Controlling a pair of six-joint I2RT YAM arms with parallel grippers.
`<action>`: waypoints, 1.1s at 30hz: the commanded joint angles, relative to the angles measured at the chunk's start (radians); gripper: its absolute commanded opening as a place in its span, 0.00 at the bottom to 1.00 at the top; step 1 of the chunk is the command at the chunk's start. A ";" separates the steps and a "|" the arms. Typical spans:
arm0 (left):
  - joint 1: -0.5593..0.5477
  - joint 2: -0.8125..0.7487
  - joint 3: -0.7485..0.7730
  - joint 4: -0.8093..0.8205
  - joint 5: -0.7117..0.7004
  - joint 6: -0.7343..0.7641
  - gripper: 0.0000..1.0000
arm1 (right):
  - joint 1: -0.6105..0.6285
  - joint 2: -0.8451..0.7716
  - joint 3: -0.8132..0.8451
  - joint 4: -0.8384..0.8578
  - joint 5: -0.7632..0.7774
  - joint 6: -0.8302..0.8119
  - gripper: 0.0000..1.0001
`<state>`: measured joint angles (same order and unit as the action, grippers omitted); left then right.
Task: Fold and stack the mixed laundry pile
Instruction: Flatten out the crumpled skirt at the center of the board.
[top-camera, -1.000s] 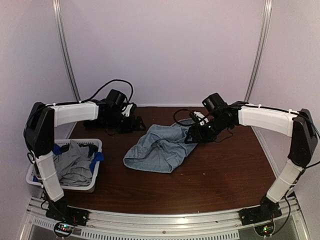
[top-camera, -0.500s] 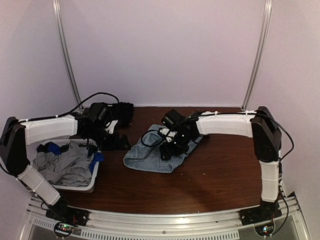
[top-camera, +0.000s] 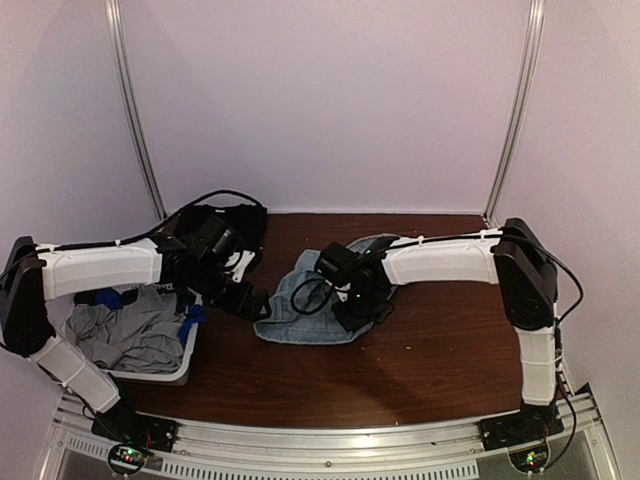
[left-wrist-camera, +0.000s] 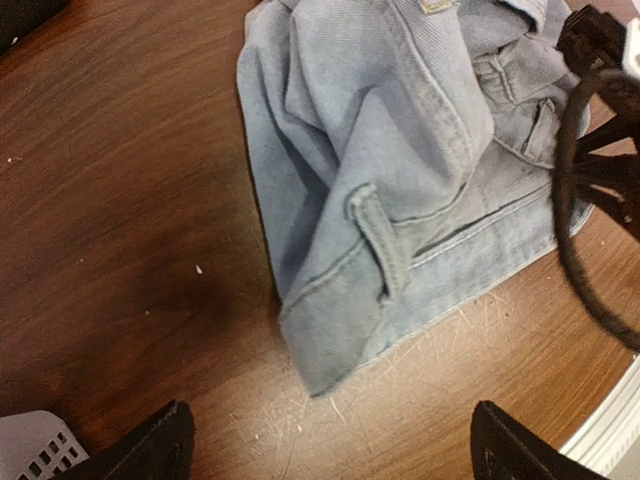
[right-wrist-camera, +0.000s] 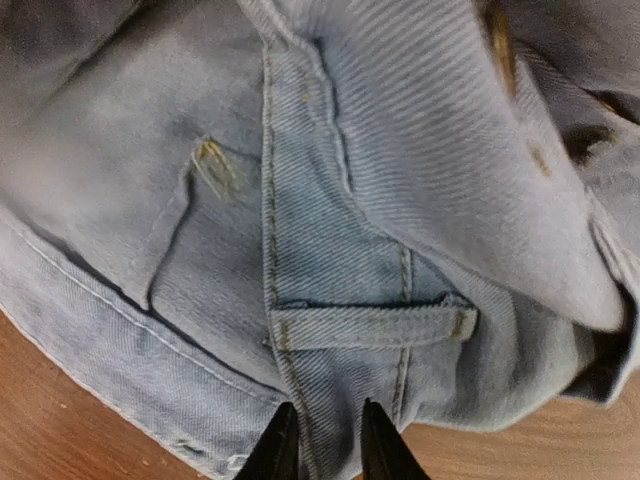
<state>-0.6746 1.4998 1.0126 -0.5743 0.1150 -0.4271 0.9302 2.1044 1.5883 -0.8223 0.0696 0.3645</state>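
A light-blue denim piece (top-camera: 300, 308) lies crumpled in the middle of the brown table, apart from the rest of the laundry. My right gripper (right-wrist-camera: 325, 450) presses down on its waistband beside a belt loop (right-wrist-camera: 370, 325), jaws nearly together with a fold of denim pinched between the fingertips (right-wrist-camera: 280, 448). In the top view that right gripper (top-camera: 358, 312) sits on the cloth's right part. My left gripper (left-wrist-camera: 330, 450) hovers wide open just off the denim's near-left corner (left-wrist-camera: 330, 350), holding nothing. The top view shows this left gripper (top-camera: 258, 306) at the cloth's left edge.
A white slatted basket (top-camera: 185, 372) stands at the near left, holding grey garments (top-camera: 140, 335) and a bright-blue item (top-camera: 195, 315). A black garment (top-camera: 238, 218) lies at the back left by the wall. The right arm's black cable (left-wrist-camera: 570, 210) loops over the denim.
The right arm swung left and nearer across the denim, and its jaws narrowed onto the cloth. The denim's left edge shifted slightly rightward. The left arm came in to the cloth's left edge.
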 joint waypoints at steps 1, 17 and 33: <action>-0.046 -0.018 -0.026 0.061 -0.100 0.085 0.98 | -0.027 -0.148 -0.065 0.007 0.091 0.066 0.15; -0.281 -0.081 -0.241 0.512 -0.404 0.320 0.98 | -0.191 -0.476 -0.371 0.359 -0.163 0.221 0.00; -0.400 0.306 0.053 0.384 -0.810 0.352 0.98 | -0.261 -0.533 -0.474 0.415 -0.252 0.298 0.00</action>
<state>-1.0809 1.7481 0.9882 -0.1375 -0.4999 -0.0467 0.6941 1.6249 1.1580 -0.4408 -0.1619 0.6239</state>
